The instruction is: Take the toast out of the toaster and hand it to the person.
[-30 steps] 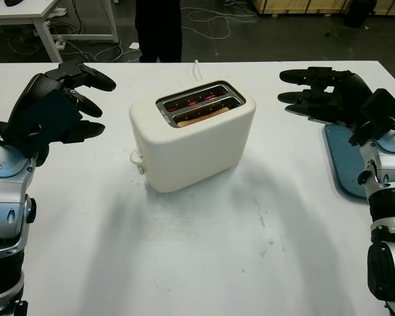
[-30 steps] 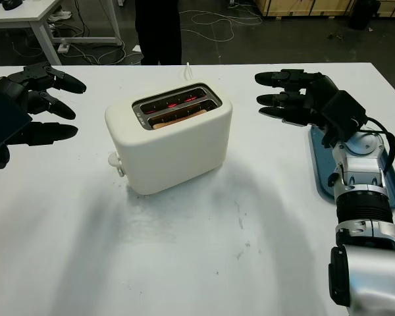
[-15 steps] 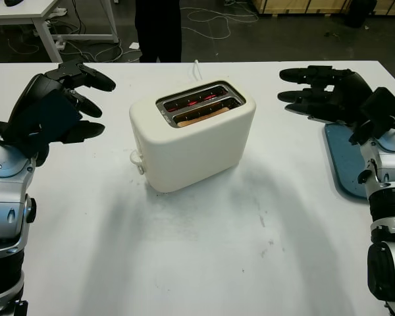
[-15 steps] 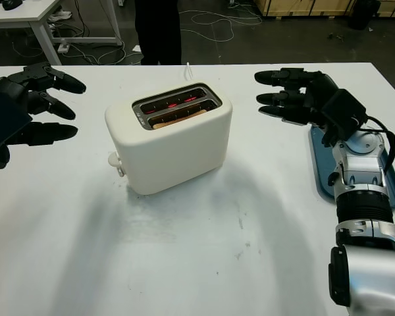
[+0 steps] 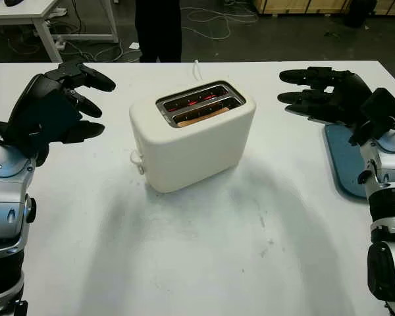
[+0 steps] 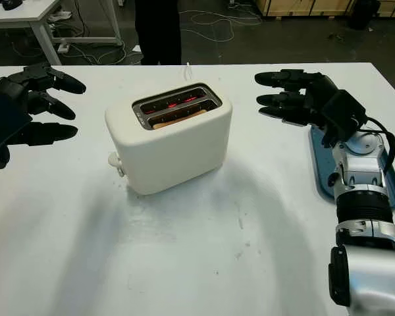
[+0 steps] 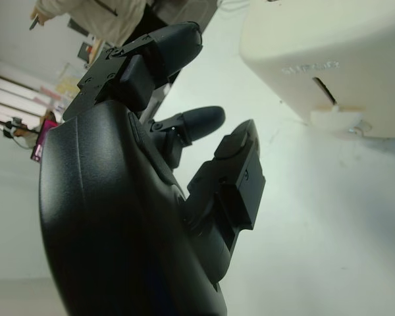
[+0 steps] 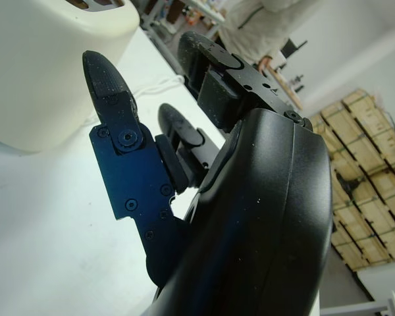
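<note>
A cream two-slot toaster (image 5: 191, 141) stands mid-table with its lever (image 5: 136, 159) at the near-left end. A brown slice of toast (image 5: 203, 117) sits low in the nearer slot; the far slot glows red. My left hand (image 5: 79, 105) is open above the table to the toaster's left, well apart from it. My right hand (image 5: 309, 92) is open to the toaster's right, also apart, above the table's far right. A person (image 5: 158, 29) in dark trousers stands beyond the table's far edge.
A blue tray (image 5: 345, 161) lies at the table's right edge under my right forearm. The toaster's white cord (image 5: 197, 66) runs off the far edge. Another white table (image 5: 33, 13) stands at the back left, with cables on the floor.
</note>
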